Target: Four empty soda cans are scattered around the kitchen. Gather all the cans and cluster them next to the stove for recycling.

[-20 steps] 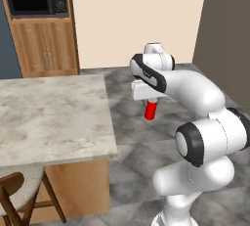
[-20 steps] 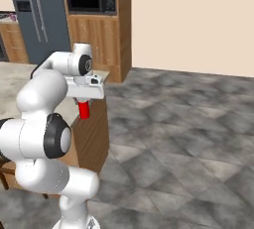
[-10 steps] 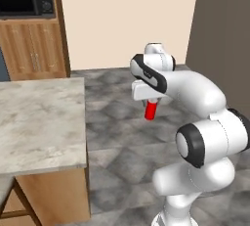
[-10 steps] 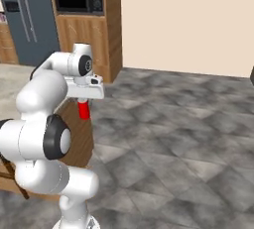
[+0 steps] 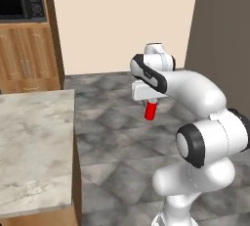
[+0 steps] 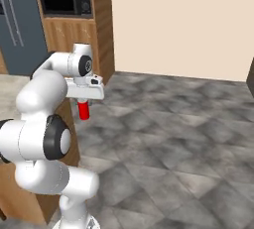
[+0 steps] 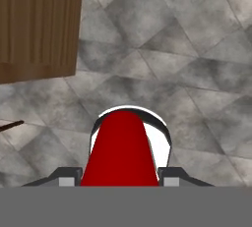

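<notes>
A red soda can [image 5: 151,110] hangs upright in the air over the floor, with my gripper [image 5: 149,102] shut on its upper part. The right base view has the same red can [image 6: 84,110] under the gripper [image 6: 84,102], just right of the island. Seen from the hand, the red can [image 7: 120,154] runs up from between the fingers to its rounded red end, with grey floor tiles behind it. The stove is out of view.
A marble-topped island [image 5: 34,146] with wooden sides stands at the left. Behind it rises a wooden cabinet column with a black built-in microwave [image 5: 20,1]. A dark fridge [image 6: 17,29] is at the far left. Grey tiled floor [image 6: 178,134] stretches open to the right.
The whole scene has slid left in both base views as the base drives; the island and cabinets have shifted left. The arm holds the same pose with the red can in its grip.
</notes>
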